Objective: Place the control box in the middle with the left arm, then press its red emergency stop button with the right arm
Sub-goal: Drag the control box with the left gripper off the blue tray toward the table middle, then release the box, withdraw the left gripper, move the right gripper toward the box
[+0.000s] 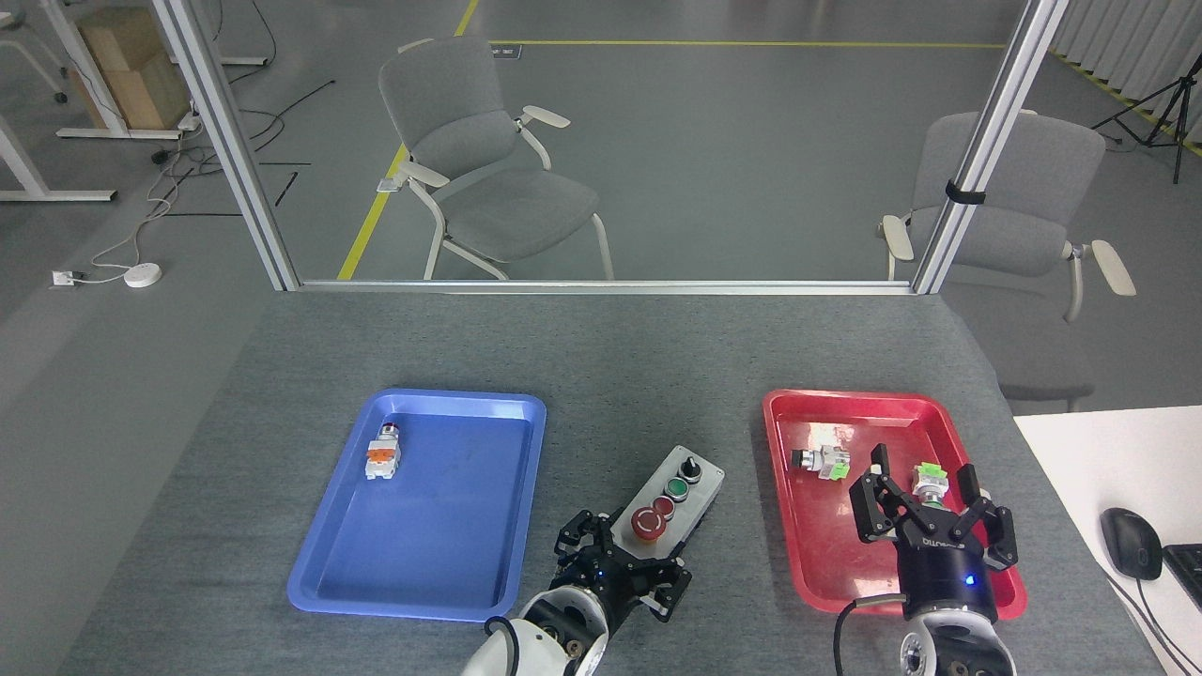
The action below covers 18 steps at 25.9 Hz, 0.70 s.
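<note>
Holding 1 switch, blue tray (329, 554), red tray (808, 563) 2

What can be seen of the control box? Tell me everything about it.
The control box is a long light-grey case with dark sides, plastic by its look, lying on the grey table between the blue tray and the red tray, angled with its far end to the right. Its top carries a black knob, a green button, a small red button and the red emergency stop button nearest. The left gripper grips its near end.
</note>
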### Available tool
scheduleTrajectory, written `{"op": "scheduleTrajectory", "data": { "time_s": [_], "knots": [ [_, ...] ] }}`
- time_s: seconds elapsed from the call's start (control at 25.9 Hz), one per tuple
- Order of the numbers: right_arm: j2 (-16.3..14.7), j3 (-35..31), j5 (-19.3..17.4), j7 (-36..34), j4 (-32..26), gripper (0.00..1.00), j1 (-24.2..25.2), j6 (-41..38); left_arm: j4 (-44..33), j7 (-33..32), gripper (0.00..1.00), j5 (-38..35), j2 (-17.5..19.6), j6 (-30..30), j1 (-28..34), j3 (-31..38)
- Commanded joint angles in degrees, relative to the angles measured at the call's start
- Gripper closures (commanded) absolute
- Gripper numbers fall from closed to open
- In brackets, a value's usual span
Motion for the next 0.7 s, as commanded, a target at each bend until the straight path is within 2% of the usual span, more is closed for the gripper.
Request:
{"op": "scheduleTrajectory", "data": {
  "time_s": [0.0,0.04,0.08,0.19,0.27,0.43,0.54,0.58,0.66],
  "knots": [
    [-0.2,0.0,0.0,0.0,0.0,0.01,-0.1,-0.1,1.1,-0.3,0.62,0.0,0.0,0.8,-0.2,-1.2],
    [-0.2,0.0,0.0,0.0,0.0,0.01,-0.1,-0.1,1.1,-0.3,0.43,0.0,0.0,0.8,-0.2,-1.2],
    [-0.2,0.1,0.0,0.0,0.0,0.01,-0.1,-0.1,1.1,-0.3,0.33,0.0,0.0,1.3,-0.2,-1.3],
    [-0.3,0.1,0.0,0.0,0.6,0.01,-0.6,-0.1,1.0,-0.2,0.25,0.0,0.0,2.1,-0.2,-1.3],
    [-0.6,0.2,0.0,0.0,1.1,0.01,-1.2,-0.1,0.6,-0.1,0.08,0.0,0.0,2.3,-0.2,-1.4],
    [-0.6,0.7,-0.3,0.2,1.4,0.02,-4.8,-0.1,-2.6,-0.3,0.02,0.3,0.6,2.2,1.2,-0.9],
    [-0.5,1.3,-2.1,0.4,1.8,0.03,-6.6,-0.4,-7.4,-0.4,0.02,0.7,2.8,1.4,5.4,-0.6],
    [-0.5,1.6,-2.2,0.4,1.9,0.07,-6.9,-0.6,-9.2,-0.3,0.01,0.8,5.1,1.4,6.5,-0.5],
    [-0.6,3.6,-2.2,0.4,1.9,0.24,-7.2,-0.6,-14.2,-0.2,0.01,1.7,10.1,0.5,9.0,0.1]
  ]
}}
